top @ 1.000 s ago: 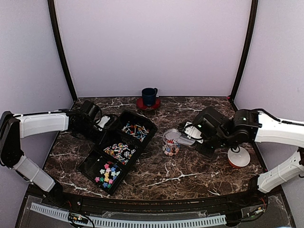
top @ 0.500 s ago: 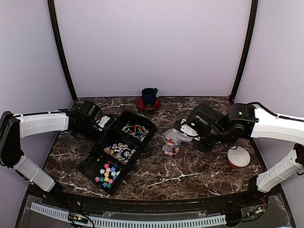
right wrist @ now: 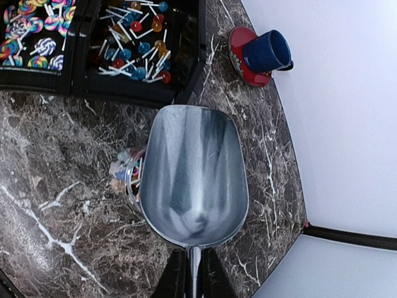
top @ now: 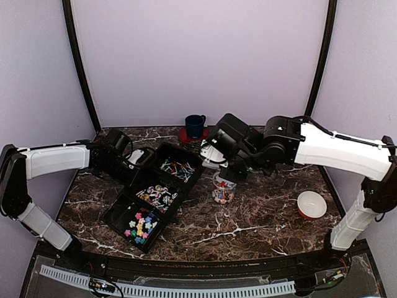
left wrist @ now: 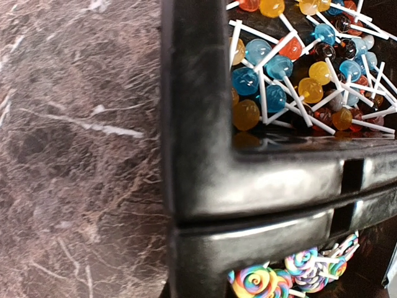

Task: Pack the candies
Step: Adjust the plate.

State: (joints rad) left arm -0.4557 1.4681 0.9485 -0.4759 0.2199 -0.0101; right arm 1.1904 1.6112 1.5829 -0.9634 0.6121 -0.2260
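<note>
Mostly, the scoop hides the jar (candies peeking out).

In the right wrist view the metal scoop covered most of the clear jar, and its handle ran off the bottom edge. The left wrist view cropped the black tray on three sides. From above, the left gripper was visible at the black tray.
</note>
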